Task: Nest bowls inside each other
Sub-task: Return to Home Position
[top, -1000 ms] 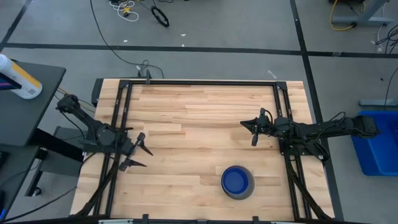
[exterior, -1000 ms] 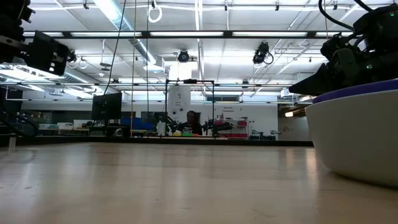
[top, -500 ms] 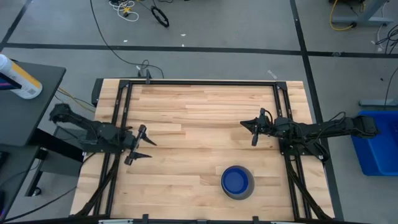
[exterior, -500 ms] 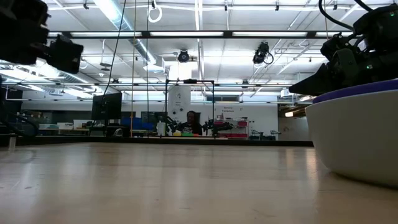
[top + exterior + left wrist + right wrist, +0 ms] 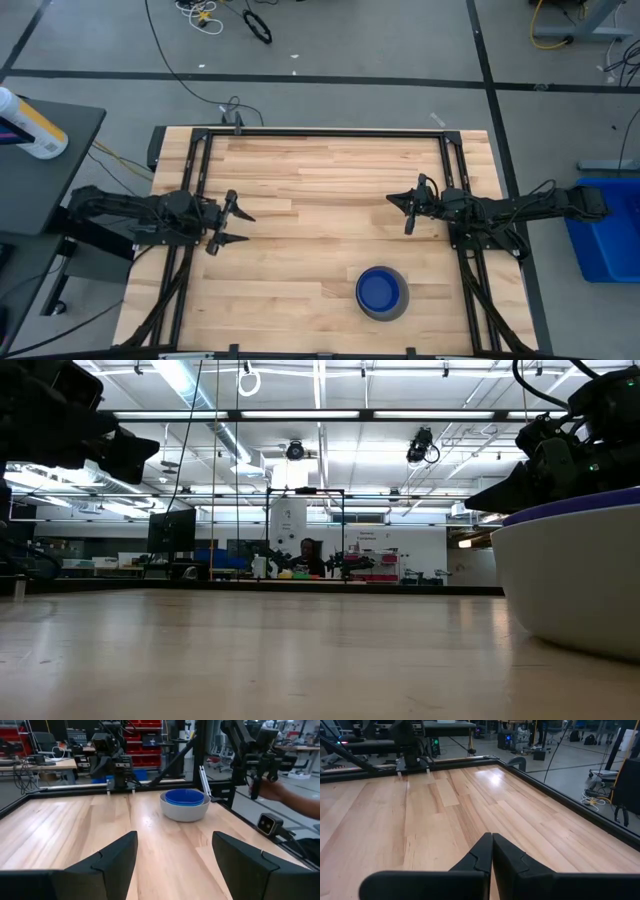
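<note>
A grey bowl (image 5: 381, 296) stands on the wooden table near its front edge, right of centre, with a dark blue bowl (image 5: 379, 289) nested inside it. The left wrist view shows the pair (image 5: 184, 805) far ahead. In the low view the grey bowl's wall (image 5: 580, 595) fills the right side. My left gripper (image 5: 244, 227) hovers open over the table's left part, level and pointing toward the right edge, with nothing between its fingers (image 5: 112, 860). My right gripper (image 5: 404, 210) hangs shut above the table's right part, behind the bowls, its fingers (image 5: 490, 852) closed on nothing.
Black frame rails (image 5: 195, 190) run along the table's left, right and far sides. A small camera block (image 5: 267, 823) sits at the front edge. A person's hand (image 5: 274, 790) shows beyond the table in the left wrist view. Bare wood (image 5: 320, 190) lies between the two grippers.
My left gripper has swung toward the table's far edge and a little to the right, turning from a slant toward the near right until it points straight at the right edge. It has stayed open. The bowls have not moved.
</note>
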Action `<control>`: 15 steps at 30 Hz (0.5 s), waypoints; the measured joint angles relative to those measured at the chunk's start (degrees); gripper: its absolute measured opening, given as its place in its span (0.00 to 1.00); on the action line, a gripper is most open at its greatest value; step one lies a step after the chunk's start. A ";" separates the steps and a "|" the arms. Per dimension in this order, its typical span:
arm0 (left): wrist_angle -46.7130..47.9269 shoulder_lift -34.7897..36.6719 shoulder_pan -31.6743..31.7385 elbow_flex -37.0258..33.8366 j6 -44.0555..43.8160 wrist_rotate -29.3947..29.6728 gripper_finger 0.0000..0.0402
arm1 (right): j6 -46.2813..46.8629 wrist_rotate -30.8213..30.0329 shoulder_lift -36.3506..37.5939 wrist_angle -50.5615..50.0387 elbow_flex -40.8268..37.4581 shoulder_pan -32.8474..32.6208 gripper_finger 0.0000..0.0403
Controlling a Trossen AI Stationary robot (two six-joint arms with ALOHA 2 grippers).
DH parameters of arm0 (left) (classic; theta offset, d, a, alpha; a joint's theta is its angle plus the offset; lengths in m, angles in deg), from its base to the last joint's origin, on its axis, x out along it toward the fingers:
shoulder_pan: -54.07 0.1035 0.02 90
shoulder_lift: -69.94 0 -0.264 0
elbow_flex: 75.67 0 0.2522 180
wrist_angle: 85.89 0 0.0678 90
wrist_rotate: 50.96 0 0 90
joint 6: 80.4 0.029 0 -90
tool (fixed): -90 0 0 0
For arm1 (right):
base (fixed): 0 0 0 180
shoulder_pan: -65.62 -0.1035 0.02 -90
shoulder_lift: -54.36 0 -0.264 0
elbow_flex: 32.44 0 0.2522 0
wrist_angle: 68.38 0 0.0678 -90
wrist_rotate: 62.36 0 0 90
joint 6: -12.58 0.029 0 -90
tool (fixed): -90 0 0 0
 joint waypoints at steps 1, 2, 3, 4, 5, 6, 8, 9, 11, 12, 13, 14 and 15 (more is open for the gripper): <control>0.19 -0.02 0.00 0.00 0.32 0.00 0.66 | -0.02 0.00 0.00 0.02 0.00 0.00 0.05; 0.37 -0.01 0.00 0.00 0.71 -0.03 0.66 | 0.00 0.00 0.00 0.02 0.00 -0.01 0.05; 0.76 0.00 0.00 -0.02 0.90 -0.07 0.66 | 0.00 0.00 0.00 0.02 0.00 0.00 0.05; 1.31 -0.02 0.00 -0.02 1.00 -0.07 0.66 | 0.00 0.00 0.00 0.02 0.00 0.00 0.05; 1.62 -0.02 0.00 -0.02 1.02 -0.07 0.66 | 0.00 0.00 0.00 0.02 0.00 0.00 0.05; 1.61 -0.02 0.00 -0.02 0.98 -0.06 0.66 | 0.00 0.00 0.00 0.02 0.00 -0.02 0.05; 1.62 -0.02 0.00 -0.02 1.01 -0.04 0.66 | 0.00 0.00 0.00 0.02 0.00 0.00 0.05; 1.70 -0.01 0.00 -0.02 1.12 -0.03 0.66 | 0.42 0.01 0.00 0.20 0.00 -0.02 0.05; 2.20 0.00 -0.02 -0.02 1.28 0.07 0.66 | 3.36 0.02 0.00 1.38 0.00 -0.01 0.05; 2.62 -0.02 -0.02 -0.02 1.28 0.11 0.66 | 3.76 0.14 0.01 2.12 0.00 0.00 0.05; 2.93 -0.02 -0.02 -0.02 1.28 0.11 0.66 | 3.70 0.93 0.03 2.50 0.00 0.00 0.05; 3.35 0.00 -0.02 -0.02 1.26 0.13 0.66 | 2.77 2.83 0.10 2.43 0.00 0.01 0.05; 3.83 0.00 -0.02 -0.02 1.24 0.15 0.66 | 1.34 5.53 0.15 1.97 0.00 0.00 0.05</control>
